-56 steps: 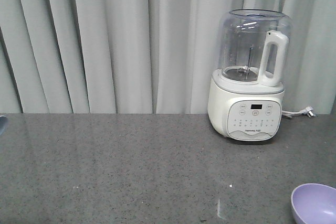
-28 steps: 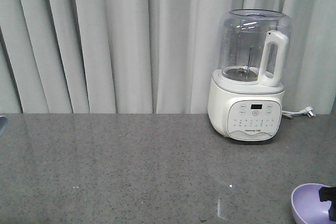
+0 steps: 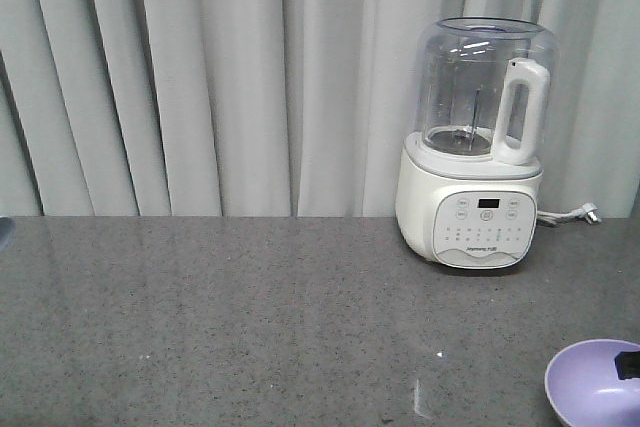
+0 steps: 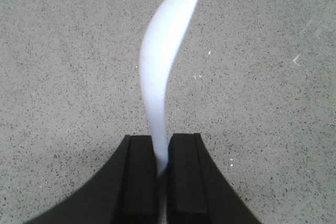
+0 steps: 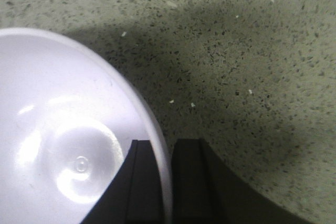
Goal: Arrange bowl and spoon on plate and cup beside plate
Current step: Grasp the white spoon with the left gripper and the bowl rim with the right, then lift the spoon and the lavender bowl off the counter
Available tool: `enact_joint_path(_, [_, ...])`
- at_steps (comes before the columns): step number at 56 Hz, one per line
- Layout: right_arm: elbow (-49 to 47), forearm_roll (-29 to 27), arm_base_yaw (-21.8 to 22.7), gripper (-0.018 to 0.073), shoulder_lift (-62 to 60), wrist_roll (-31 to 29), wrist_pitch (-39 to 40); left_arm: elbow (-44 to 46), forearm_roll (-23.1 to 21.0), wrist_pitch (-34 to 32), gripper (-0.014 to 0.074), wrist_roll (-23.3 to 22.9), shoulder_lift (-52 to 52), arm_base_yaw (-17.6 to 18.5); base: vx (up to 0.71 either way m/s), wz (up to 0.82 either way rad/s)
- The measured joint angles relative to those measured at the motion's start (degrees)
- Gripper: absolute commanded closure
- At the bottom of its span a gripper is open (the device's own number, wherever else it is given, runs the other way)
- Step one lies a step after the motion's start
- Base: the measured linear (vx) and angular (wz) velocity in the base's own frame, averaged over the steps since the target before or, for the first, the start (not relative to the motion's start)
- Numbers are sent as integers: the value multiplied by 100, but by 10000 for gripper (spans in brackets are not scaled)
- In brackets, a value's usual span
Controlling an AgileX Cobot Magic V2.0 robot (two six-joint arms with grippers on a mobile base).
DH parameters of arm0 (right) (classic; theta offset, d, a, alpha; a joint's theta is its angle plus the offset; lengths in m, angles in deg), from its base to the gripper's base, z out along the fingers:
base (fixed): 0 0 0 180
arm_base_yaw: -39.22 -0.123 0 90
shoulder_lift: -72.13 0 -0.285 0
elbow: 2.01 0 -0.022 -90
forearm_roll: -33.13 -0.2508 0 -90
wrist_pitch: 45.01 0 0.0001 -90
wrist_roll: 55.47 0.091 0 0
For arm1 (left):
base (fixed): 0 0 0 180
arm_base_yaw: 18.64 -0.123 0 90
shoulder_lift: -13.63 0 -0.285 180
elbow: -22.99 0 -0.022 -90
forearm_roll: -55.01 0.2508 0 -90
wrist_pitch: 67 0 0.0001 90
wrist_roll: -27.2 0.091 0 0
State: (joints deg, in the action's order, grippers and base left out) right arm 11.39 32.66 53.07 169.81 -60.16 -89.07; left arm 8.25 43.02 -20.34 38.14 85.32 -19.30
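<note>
Over counter (image 3: pixel 250 317), L gripper (image 4: pixel 163 148): clenched on spoon (image 4: pixel 164 66) at its narrow end, scoop pointing fwd, prob. so you can lay it down flat.
R gripper (image 5: pixel 164 148): pinching bowl (image 5: pixel 63 145) rim, one finger inside, one outside; bowl sits at front-right edge of view.
Plate, cup: not in view; you'll need to locate them.

Soft, even light; the spoon (image 4: pixel 163 77) looks overexposed and blurred, and the bowl (image 5: pixel 63 145) shows glare.
</note>
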Motion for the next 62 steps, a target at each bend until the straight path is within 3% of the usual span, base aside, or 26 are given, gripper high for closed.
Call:
enact_joint_path(13, [6,-980,-928,569,-1117,-1346,247,-20,0,-17,596,50,-51,0,0,0])
enact_joint_path(29, [60,-1682,-1837,569,-2660,-1869,487,-972,-166,-475,596,313,-1453,0,0,0])
enact_joint_path(50, [2288,-1860,-2004,568,-5124,-1973,2107,-2420,-252,-1113,596,399,-3626,0,0,0])
enact_joint_path(62, [3073,-1829,-2004,568,-6013,-2119,2587,-2463,-891,-1412,596,885,-3717,0,0,0])
